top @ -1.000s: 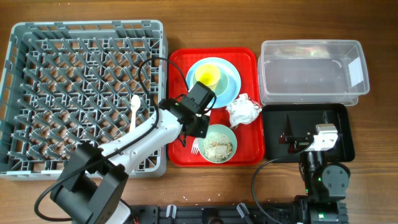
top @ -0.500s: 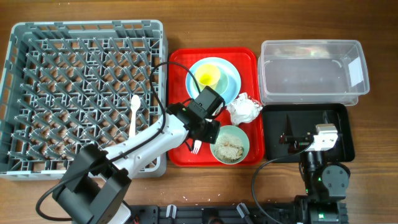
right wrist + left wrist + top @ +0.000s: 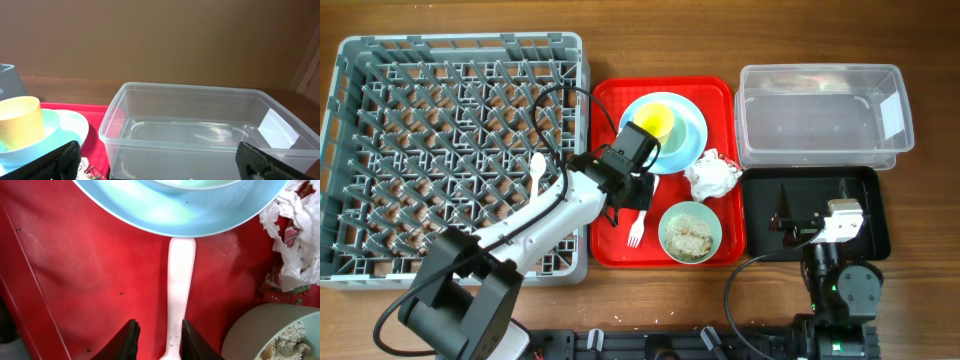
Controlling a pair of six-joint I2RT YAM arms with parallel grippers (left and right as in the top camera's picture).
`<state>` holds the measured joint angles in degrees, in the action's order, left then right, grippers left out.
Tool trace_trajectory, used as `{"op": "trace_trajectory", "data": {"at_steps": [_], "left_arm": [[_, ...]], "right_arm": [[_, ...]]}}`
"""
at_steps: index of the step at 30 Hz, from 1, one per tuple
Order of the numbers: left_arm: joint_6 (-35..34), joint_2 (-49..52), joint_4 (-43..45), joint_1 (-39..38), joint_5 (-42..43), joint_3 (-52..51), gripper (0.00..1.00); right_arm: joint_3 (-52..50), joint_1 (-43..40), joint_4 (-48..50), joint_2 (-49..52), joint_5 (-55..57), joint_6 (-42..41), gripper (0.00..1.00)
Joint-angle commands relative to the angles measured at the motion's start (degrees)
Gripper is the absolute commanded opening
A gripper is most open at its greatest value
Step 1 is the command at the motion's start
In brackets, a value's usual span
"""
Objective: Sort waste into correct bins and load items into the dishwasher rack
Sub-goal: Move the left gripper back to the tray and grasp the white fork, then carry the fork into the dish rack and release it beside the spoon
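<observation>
Nearest the bases, the pale green bowl (image 3: 691, 231) is seen on the red tray (image 3: 610, 250), with beige crumbs (image 3: 688, 238) held inside it. Just left of it the white fork (image 3: 636, 232) is laid flat on the tray, tines nearward, handle pointed at the light blue plate (image 3: 688, 140). The left gripper (image 3: 160, 327) is positioned over that handle. Its fingers (image 3: 129, 342) are set narrowly apart on either side; the right one is against the handle, a strip of red is shown beside the other, so the fork is not clamped. The right gripper (image 3: 157, 152) is parked over the black tray (image 3: 865, 200), fingers spread wide, nothing held. The paper wad (image 3: 712, 176) is placed at the red tray's right side, next to the plate. The white spoon (image 3: 537, 180) is lodged among the pegs of the grey rack (image 3: 460, 42). The yellow cup (image 3: 655, 121) is stood on the plate. Farthest right, the clear tub (image 3: 820, 115) is set behind the black tray.
</observation>
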<state>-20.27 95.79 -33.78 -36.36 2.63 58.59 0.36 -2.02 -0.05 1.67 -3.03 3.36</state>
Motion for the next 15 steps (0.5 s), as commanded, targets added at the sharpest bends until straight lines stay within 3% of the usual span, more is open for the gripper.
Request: {"op": "trace_trajectory", "data": {"at_steps": [1,15], "left_arm": [[-0.37,-0.28,-0.26,0.11,-1.20,0.26,0.29],[-2.69,5.07,4.68,-5.29,-1.07,-4.33,0.28]], "right_arm": [[-0.07,0.33,0.15,0.00,-0.90,0.76,1.00],[-0.07,0.33,0.15,0.00,-0.90,0.74,1.00]]}}
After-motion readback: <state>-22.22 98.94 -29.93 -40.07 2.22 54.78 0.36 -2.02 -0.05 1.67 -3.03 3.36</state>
